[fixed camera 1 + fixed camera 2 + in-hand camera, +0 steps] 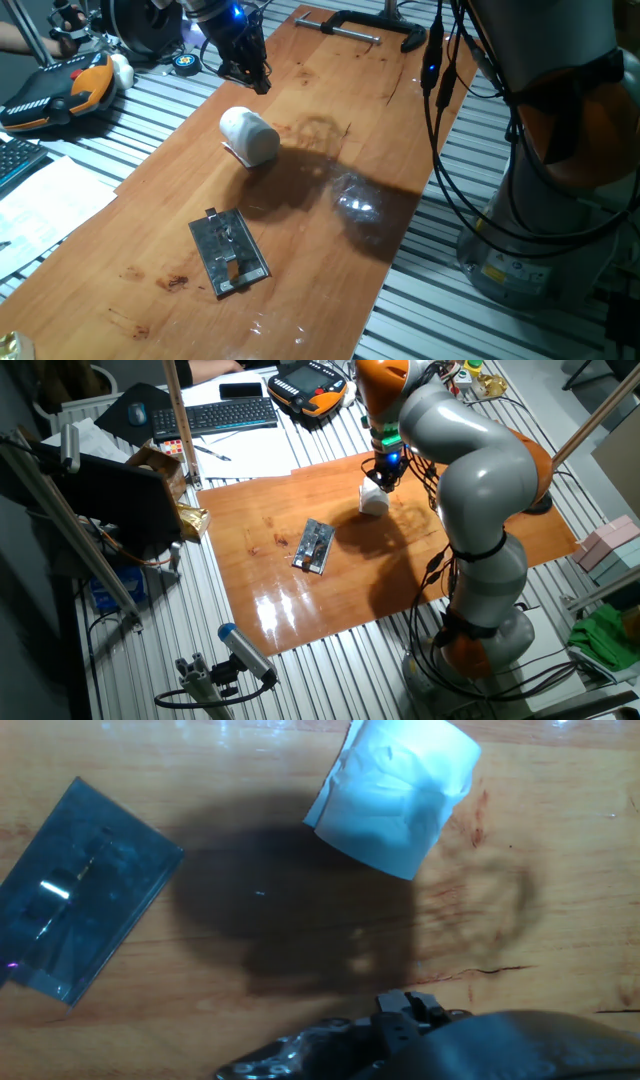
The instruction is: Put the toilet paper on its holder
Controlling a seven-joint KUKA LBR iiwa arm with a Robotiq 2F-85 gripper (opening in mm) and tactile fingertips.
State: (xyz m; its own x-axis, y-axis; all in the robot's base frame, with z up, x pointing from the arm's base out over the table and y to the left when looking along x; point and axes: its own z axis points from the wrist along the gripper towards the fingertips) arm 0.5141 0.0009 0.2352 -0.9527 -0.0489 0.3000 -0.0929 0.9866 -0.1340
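Lying flat at the near end of the wooden surface, the holder is showing its shiny grey plate with an orange-brown tip on the central bar. Beyond it, well apart, the roll is resting on its side on the wood, white and slightly crumpled, with a loose flap touching the surface at its lower edge. Farther back, the gripper is hanging above the surface past the roll, touching neither the roll nor the holder; jaws are dark and bunched together in this view, and I cannot tell whether they are parted or closed. A blue light is glowing on the wrist above it.

Hand view: the roll is sitting top centre, the holder far left, a broad shadow falling between them.

At the far end, a black clamp is lying on the board.
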